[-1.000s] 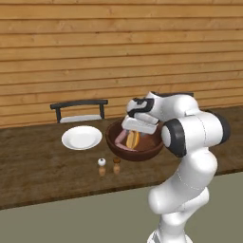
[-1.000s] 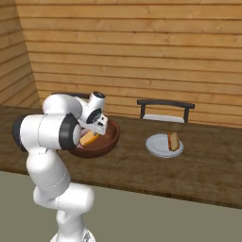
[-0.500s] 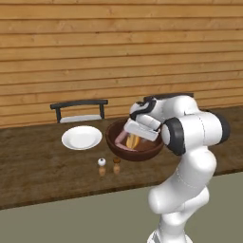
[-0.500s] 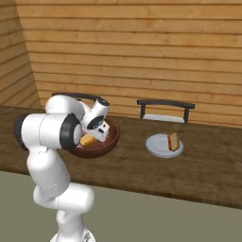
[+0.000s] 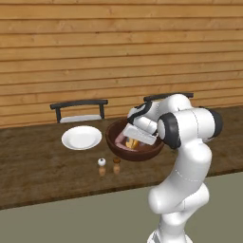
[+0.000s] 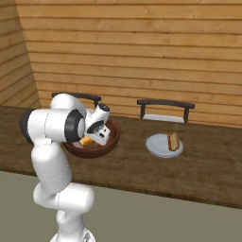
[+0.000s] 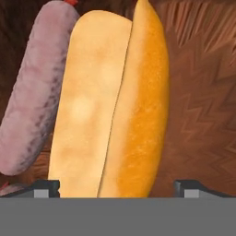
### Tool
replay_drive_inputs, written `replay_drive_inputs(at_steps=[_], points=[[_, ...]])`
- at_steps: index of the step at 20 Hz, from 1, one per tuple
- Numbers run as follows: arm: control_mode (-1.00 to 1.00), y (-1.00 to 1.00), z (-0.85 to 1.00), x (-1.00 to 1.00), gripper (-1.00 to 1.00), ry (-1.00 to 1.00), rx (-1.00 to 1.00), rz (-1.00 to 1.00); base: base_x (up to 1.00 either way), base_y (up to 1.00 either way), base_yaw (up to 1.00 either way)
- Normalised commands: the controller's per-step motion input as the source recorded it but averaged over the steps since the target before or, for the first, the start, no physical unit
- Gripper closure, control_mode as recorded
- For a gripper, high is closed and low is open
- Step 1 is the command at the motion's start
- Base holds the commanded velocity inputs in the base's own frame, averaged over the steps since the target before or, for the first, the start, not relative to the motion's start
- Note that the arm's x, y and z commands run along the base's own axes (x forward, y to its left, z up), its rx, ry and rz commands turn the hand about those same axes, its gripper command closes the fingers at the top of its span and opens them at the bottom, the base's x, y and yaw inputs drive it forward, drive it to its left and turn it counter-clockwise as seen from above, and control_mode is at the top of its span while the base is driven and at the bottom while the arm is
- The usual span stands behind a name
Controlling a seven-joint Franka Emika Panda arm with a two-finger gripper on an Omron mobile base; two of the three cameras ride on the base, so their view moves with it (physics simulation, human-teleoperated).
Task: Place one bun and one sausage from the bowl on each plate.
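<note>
The bun (image 7: 110,106) lay inside the bowl (image 5: 142,153), split side showing, directly ahead of the hand camera, with a sausage (image 7: 34,92) just beside it. The gripper (image 7: 115,186) was down in the bowl, its fingers (image 7: 46,186) spread and standing one on each side of the bun's near end; no contact was visible, so the bun looked straddled, not yet pinched.

Progress, judged from the base views: the right-hand plate (image 6: 158,149) already carried what looked like a bun and possibly a sausage (image 6: 173,141), though at that size the two could not be separated with confidence. The left-hand plate (image 5: 71,141) was bare. So roughly half the task appeared done; at least one bun and one sausage remained in the bowl for the bare plate.

Surroundings: the bowl sat on the dark wooden counter (image 5: 33,171), near the bare plate; two small shakers (image 5: 109,166) stood just in front of it, and two chairs (image 5: 78,111) stood behind the counter.
</note>
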Motion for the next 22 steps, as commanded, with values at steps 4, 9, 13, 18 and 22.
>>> replay_drive_inputs(at_steps=[4,9,13,18,22], points=[[-1.00,0.16,-0.06,0.02,-1.00,0.00,0.00,0.00,0.00,0.00,0.00],[-1.00,0.14,-0.07,0.00,-1.00,0.00,0.00,0.00,0.00,0.00,0.00],[-1.00,0.02,-0.05,0.00,1.00,0.00,0.00,0.00,0.00,0.00,0.00],[-1.00,0.00,0.00,0.00,1.00,0.00,0.00,0.00,0.00,0.00,0.00],[-1.00,-0.01,0.31,0.00,1.00,0.00,0.00,0.00,0.00,0.00,0.00]])
